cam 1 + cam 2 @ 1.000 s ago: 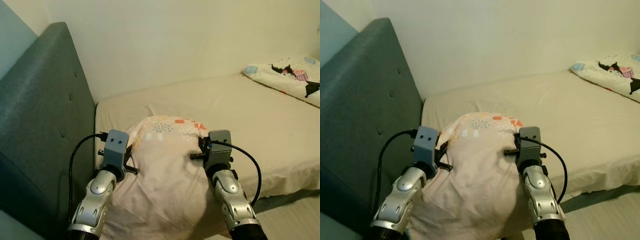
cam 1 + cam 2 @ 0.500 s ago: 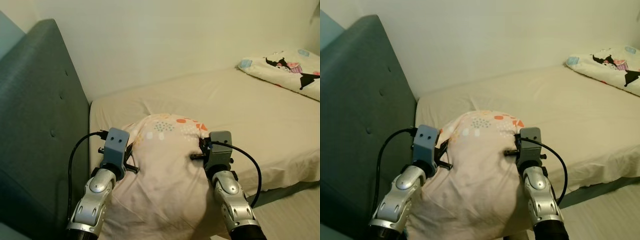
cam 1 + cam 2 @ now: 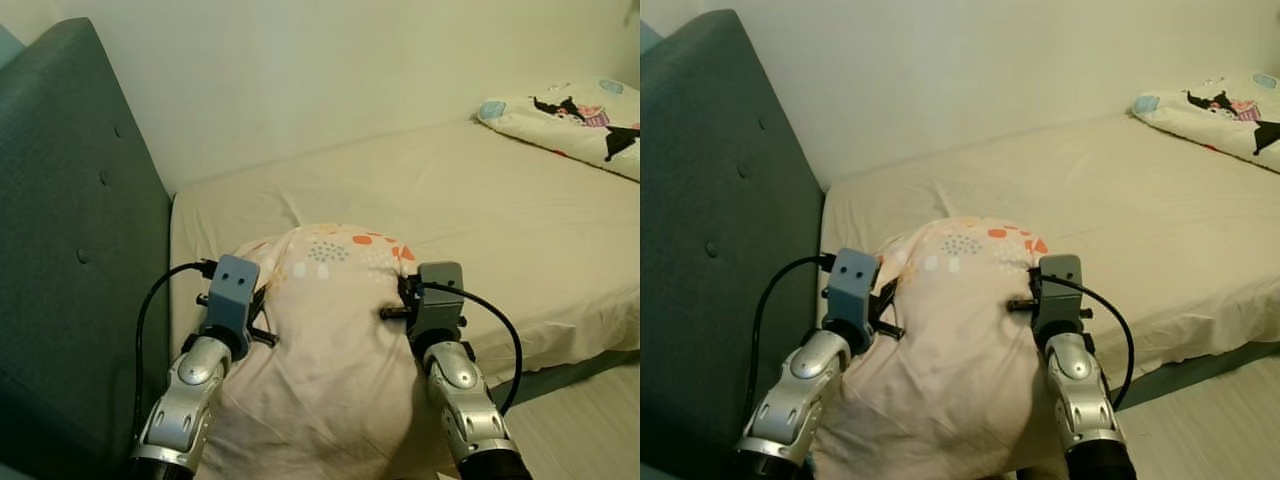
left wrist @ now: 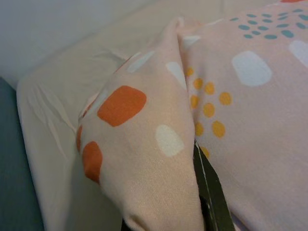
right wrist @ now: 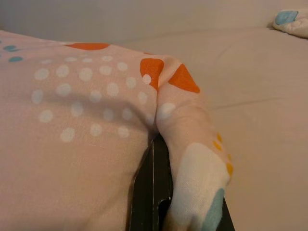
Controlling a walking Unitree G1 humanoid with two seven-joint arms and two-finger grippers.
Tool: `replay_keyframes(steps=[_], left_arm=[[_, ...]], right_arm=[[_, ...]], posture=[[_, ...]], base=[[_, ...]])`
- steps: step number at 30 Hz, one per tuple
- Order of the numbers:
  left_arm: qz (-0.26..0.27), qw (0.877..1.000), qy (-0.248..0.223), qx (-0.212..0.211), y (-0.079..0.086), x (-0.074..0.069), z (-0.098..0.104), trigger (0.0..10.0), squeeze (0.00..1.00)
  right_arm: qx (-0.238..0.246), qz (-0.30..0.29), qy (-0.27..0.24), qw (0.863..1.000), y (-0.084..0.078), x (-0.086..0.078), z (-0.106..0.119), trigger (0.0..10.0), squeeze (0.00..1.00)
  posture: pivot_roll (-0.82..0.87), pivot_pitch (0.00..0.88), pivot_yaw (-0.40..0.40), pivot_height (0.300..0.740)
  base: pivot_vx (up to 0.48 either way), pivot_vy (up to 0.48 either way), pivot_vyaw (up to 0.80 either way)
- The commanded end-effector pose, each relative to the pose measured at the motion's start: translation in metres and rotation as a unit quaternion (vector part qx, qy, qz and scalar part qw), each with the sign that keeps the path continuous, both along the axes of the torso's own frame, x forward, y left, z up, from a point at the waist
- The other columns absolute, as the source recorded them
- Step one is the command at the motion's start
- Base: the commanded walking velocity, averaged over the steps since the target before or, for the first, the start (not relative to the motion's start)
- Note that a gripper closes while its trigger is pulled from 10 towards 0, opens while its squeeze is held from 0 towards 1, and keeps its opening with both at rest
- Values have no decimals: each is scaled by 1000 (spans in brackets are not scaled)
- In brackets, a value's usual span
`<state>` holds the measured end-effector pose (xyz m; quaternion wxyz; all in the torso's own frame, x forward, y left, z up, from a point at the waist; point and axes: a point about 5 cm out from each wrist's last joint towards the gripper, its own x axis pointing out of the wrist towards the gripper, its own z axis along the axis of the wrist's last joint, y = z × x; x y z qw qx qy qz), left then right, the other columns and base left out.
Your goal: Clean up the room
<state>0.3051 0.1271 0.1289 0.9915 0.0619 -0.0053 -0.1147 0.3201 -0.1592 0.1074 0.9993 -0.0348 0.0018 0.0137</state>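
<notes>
A pale pink pillow (image 3: 330, 320) with orange, white and teal dots hangs in front of me, held up by both arms above the near corner of the bed (image 3: 480, 210). My left gripper (image 3: 262, 318) is shut on the pillow's left corner (image 4: 144, 144), with one black finger (image 4: 208, 190) showing under the fabric. On the other side, my right gripper (image 3: 400, 292) is shut on the right corner (image 5: 192, 159), its black fingers (image 5: 153, 192) pinching the cloth. Both sets of fingertips are buried in the pillow.
A dark teal padded headboard (image 3: 70, 250) stands at the left, against the bed's end. A second, cartoon-printed pillow (image 3: 570, 115) lies at the far right of the beige mattress. A pale wall runs behind the bed. Light floor (image 3: 590, 420) shows at the lower right.
The camera has shifted, so the headboard and bed sit differently in the picture. Both grippers keep the same hold on the pillow.
</notes>
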Motion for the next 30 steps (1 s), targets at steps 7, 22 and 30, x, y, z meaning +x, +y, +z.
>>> replay_keyframes(steps=[7,22,30], left_arm=[[23,999,-24,18,17,6,12,10000,0],[47,992,-88,77,55,53,65,10000,0],[130,968,-143,159,88,88,126,10000,0]], right_arm=[[9,0,-18,1000,2,4,6,10000,0],[0,25,-67,997,11,43,48,10000,0],[-9,55,-115,992,31,79,107,10000,0]], posture=[[-40,70,76,601],[-26,95,60,601],[-8,124,51,601]], base=[[0,0,0],[0,0,0],[0,0,0]])
